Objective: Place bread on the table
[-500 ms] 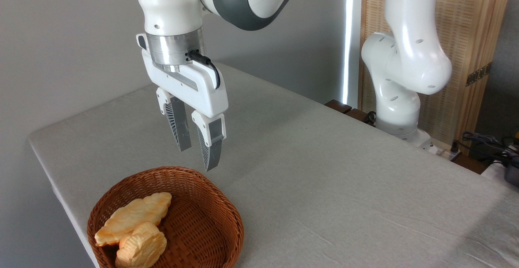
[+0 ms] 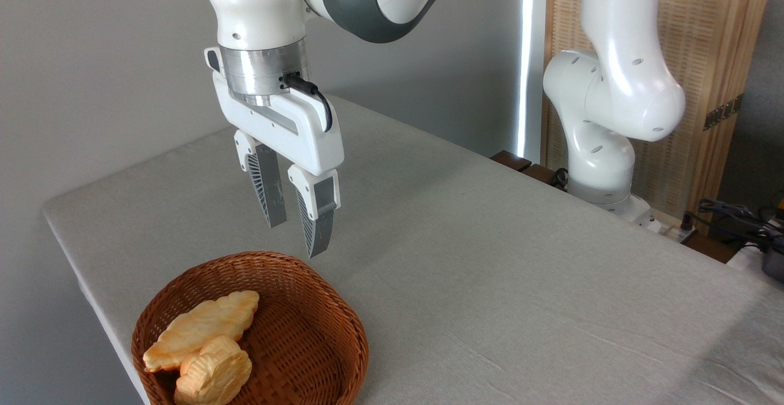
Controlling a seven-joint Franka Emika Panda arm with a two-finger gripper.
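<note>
The two ribbed grey fingers [image 2: 318, 227] hang parted with nothing between them, tips pointing down and a little toward the wicker basket [image 2: 318, 313] below. The gripper [image 2: 297, 236] hovers above the basket's far rim, clear of it, not touching the weave. Above the fingers sits the white gripper body with a black cable looping out of the metal wrist collar, and the white arm [image 2: 612, 86] rises out of the top of view and comes down again to its base at the far right edge of the tabletop [image 2: 490, 258]. I can read no brand, label or writing on the arm, the gripper or anything nearby.

The bread [image 2: 214, 373] lies inside the basket, at its near left side, partly cut off by the bottom of the view. Its long axis runs from lower left to upper right, ridged edge facing up. Its upper end rests against the longer, flat leaf-shaped pastry [image 2: 199, 327], which lies along the same diagonal just behind it. The basket stands near the front left corner of the grey cloth tabletop.
</note>
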